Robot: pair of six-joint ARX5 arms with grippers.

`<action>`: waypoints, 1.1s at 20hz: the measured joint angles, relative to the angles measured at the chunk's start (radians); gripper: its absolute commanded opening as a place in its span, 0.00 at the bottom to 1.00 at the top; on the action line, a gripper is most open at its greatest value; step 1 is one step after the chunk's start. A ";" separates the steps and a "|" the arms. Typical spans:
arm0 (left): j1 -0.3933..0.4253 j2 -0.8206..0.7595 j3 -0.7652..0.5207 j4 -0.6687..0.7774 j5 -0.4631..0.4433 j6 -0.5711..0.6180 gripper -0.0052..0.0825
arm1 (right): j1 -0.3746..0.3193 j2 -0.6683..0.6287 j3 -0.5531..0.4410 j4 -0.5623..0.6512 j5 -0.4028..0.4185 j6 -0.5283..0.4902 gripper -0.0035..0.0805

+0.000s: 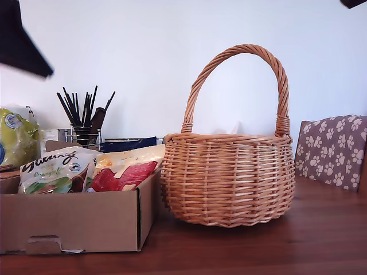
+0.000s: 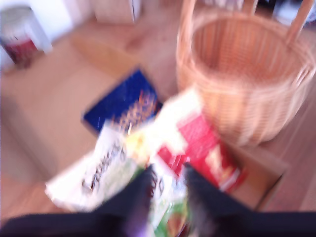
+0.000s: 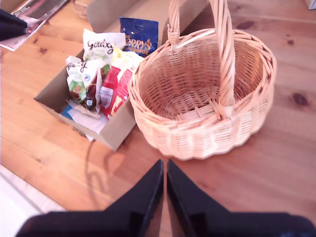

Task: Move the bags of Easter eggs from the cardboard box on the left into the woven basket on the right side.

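The cardboard box point(image 1: 74, 220) stands at the exterior view's left, holding a white-green bag point(image 1: 54, 169) and a cream-yellow and red bag point(image 1: 129, 172). A dark blue and orange bag point(image 3: 139, 34) lies at the box's far end. Beside the box stands the woven basket point(image 1: 229, 177), and its inside point(image 3: 197, 89) is bare. My first gripper point(image 2: 168, 197) hangs above the white-green bag point(image 2: 98, 173), fingers apart; that view is blurred. My second gripper point(image 3: 164, 187) is shut on nothing, high over the table in front of the basket.
A dark arm part point(image 1: 23, 40) hangs at the exterior view's top left, above the box. Behind the box are a bulging yellow-green bag point(image 1: 14, 137) and a holder of black sticks point(image 1: 85, 120). A paw-print cushion point(image 1: 335, 149) is at the exterior view's right.
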 measured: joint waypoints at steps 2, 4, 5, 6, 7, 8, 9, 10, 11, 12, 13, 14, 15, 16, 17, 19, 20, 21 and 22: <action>-0.045 0.063 0.000 -0.033 -0.066 0.090 0.95 | 0.001 0.015 0.000 0.037 -0.016 0.000 0.03; -0.072 0.106 0.000 -0.026 -0.088 0.161 0.95 | 0.001 0.031 0.000 0.060 -0.019 -0.003 0.03; -0.079 0.122 0.000 -0.006 -0.092 0.192 0.95 | 0.001 0.035 0.000 0.071 -0.021 -0.003 0.03; -0.080 0.135 0.000 0.016 -0.094 0.213 0.95 | 0.001 0.037 0.000 0.079 -0.025 -0.012 0.03; -0.077 0.155 0.000 0.046 -0.095 0.225 0.95 | 0.001 0.038 0.000 0.081 -0.027 -0.026 0.03; -0.076 0.181 0.000 0.068 -0.095 0.235 0.95 | 0.001 0.040 0.000 0.081 -0.027 -0.029 0.03; -0.074 0.216 0.000 0.080 -0.095 0.243 0.95 | 0.001 0.045 0.000 0.081 -0.027 -0.030 0.03; -0.071 0.253 0.000 0.086 -0.095 0.248 0.95 | 0.001 0.048 0.000 0.081 -0.027 -0.032 0.03; -0.070 0.296 0.002 0.086 -0.095 0.254 0.95 | 0.001 0.052 0.000 0.081 -0.028 -0.045 0.03; -0.069 0.339 0.005 0.085 -0.100 0.256 0.95 | 0.001 0.052 0.000 0.080 -0.029 -0.055 0.03; -0.069 0.380 0.014 0.082 -0.114 0.256 0.95 | 0.001 0.051 0.000 0.080 -0.031 -0.056 0.03; -0.069 0.418 0.031 0.079 -0.129 0.256 0.95 | 0.001 0.051 0.000 0.080 -0.042 -0.056 0.03; -0.069 0.444 0.048 0.076 -0.139 0.256 0.95 | 0.002 0.051 0.000 0.080 -0.050 -0.056 0.03; -0.069 0.460 0.063 0.072 -0.142 0.256 0.95 | 0.001 0.051 0.000 0.080 -0.053 -0.056 0.03; -0.069 0.467 0.071 0.064 -0.143 0.256 0.95 | 0.001 0.051 0.000 0.080 -0.053 -0.056 0.03; -0.069 0.468 0.074 0.044 -0.146 0.256 0.94 | 0.001 0.051 0.000 0.080 -0.053 -0.056 0.03; -0.069 0.471 0.074 0.035 -0.146 0.256 0.93 | 0.002 0.051 0.000 0.080 -0.053 -0.056 0.03; -0.069 0.481 0.075 0.031 -0.146 0.256 0.87 | 0.001 0.051 0.000 0.080 -0.053 -0.056 0.03; -0.069 0.492 0.075 0.023 -0.146 0.256 0.77 | 0.001 0.051 0.000 0.080 -0.053 -0.056 0.03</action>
